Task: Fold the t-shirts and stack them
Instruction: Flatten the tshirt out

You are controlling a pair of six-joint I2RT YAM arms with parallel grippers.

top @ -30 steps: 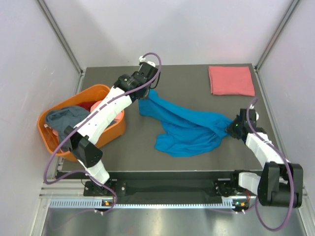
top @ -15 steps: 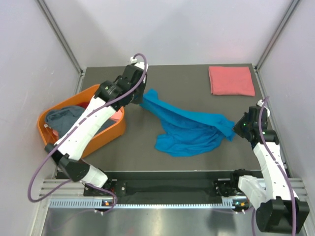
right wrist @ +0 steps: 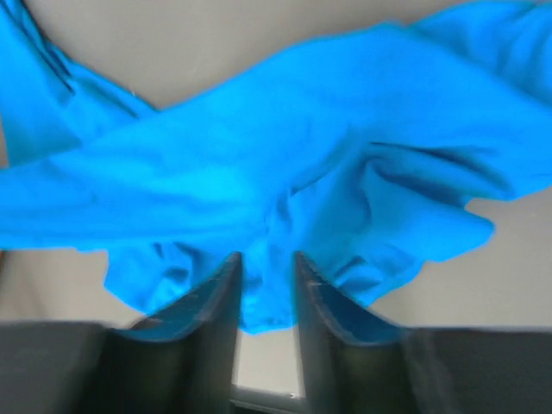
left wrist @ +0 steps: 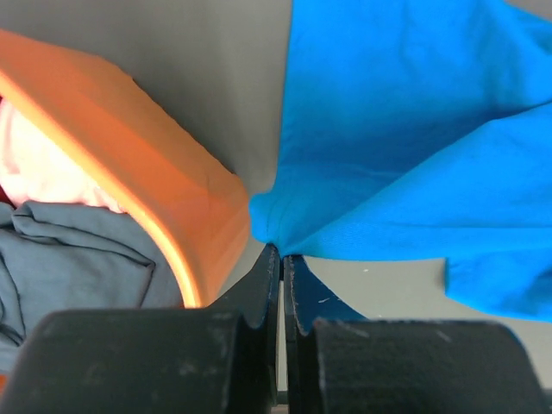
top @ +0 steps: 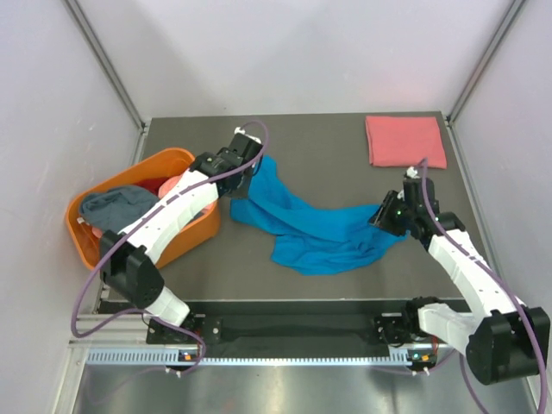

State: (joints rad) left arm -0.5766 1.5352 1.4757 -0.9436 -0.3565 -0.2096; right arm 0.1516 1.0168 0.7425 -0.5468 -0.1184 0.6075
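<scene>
While left gripper [left wrist: 281, 253] pinches blue t-shirt [left wrist: 414, 129] edge | right gripper [right wrist: 266, 260] slightly parted, above the same cloth

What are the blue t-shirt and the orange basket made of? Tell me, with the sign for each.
Blue t-shirt: soft matte knit cloth, probably cotton; it drapes and bunches in loose folds. Orange basket: likely moulded plastic; its wall is smooth, faintly glossy and rigid, with a rounded rim.
</scene>
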